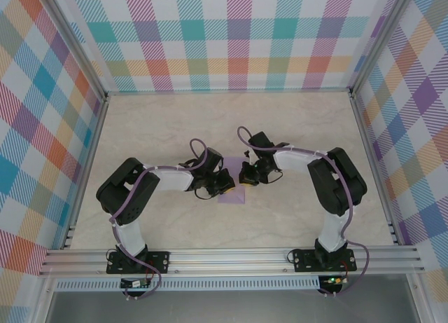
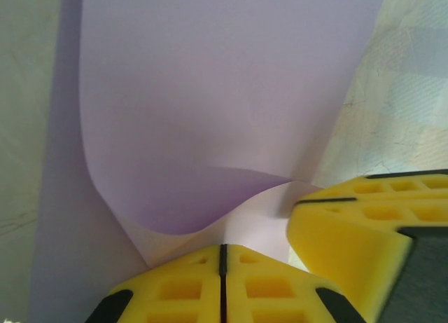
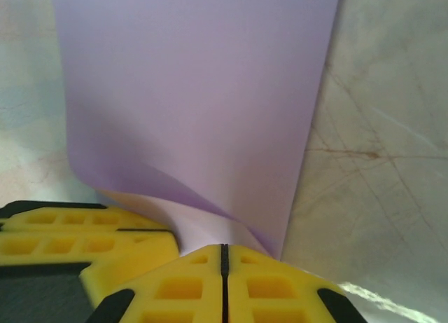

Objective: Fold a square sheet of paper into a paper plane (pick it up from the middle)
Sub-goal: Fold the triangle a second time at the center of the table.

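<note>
Left wrist: curled, perhaps folded lavender sheet (image 2: 210, 92)

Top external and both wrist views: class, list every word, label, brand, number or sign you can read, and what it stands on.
No readable text. The square sheet of paper is plain lavender; the left end effector and right end effector are unmarked yellow; the checked walls and table carry pattern only.
</note>
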